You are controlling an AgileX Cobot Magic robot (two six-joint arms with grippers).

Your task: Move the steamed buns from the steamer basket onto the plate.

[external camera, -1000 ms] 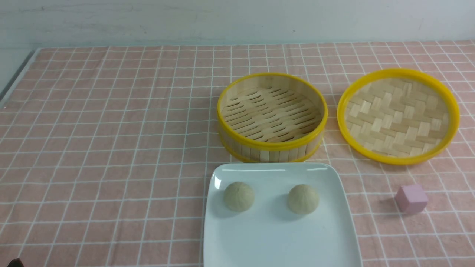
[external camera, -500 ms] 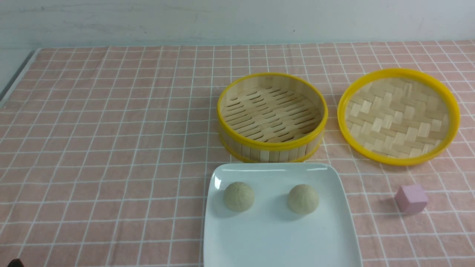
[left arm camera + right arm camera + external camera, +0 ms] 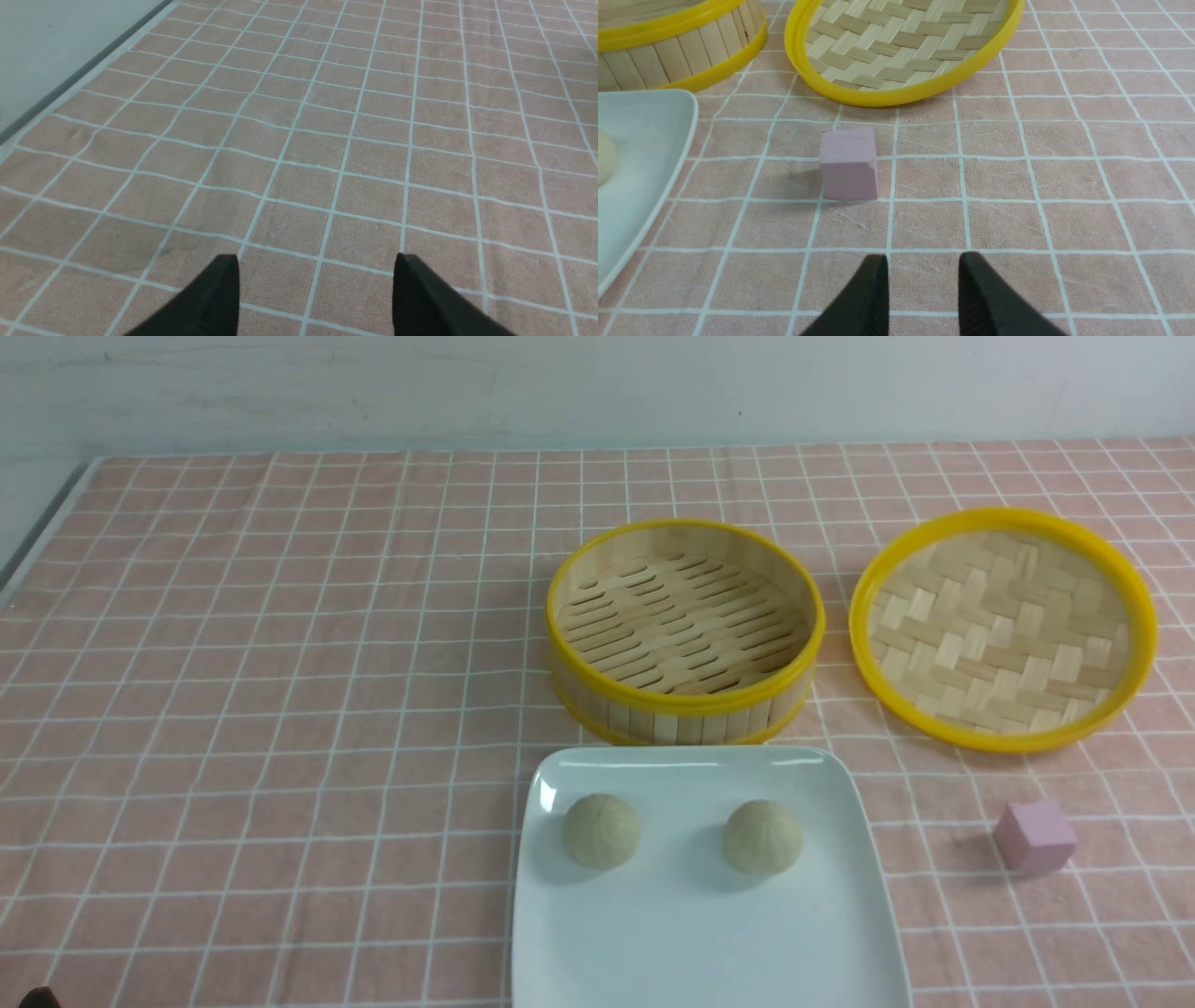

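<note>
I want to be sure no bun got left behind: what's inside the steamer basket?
No bun shows inside the steamer basket, just its slatted floor. The near wall may hide a sliver of floor; beneath the slats is covered.

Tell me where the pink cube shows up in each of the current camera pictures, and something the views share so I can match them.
Front view: pink cube, lower right.
Left wrist view: not in it.
Right wrist view: mid-height, just left of centre.
Shared landmark: the checked tablecloth, in all three.
</note>
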